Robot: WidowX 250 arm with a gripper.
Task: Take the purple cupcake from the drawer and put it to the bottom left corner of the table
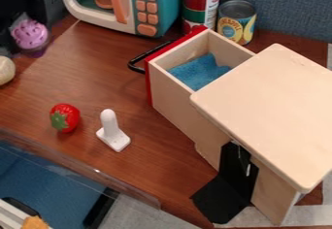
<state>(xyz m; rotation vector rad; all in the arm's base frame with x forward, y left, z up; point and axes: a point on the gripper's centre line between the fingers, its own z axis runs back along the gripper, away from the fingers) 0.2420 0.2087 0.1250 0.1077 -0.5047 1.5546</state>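
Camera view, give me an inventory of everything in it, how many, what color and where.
Toy cupcake: one, purple, upper left
Pale round object: one, cream, left edge
Strawberry: one, red with green top, left of center
Small upright object: one, white, right of the strawberry
Toy microwave: one, teal and white with orange parts, top
Cans: two, multicolored, right of the microwave
Drawer: one, light wood with red front, pulled open, center
Cloth: one, blue, inside the drawer
Cabinet: one, light wood, right
Angular piece: one, black, against the cabinet
Table: one, brown, underneath
Backdrop: one, blue-gray, behind
Gripper: one, black, upper left, at the cupcake
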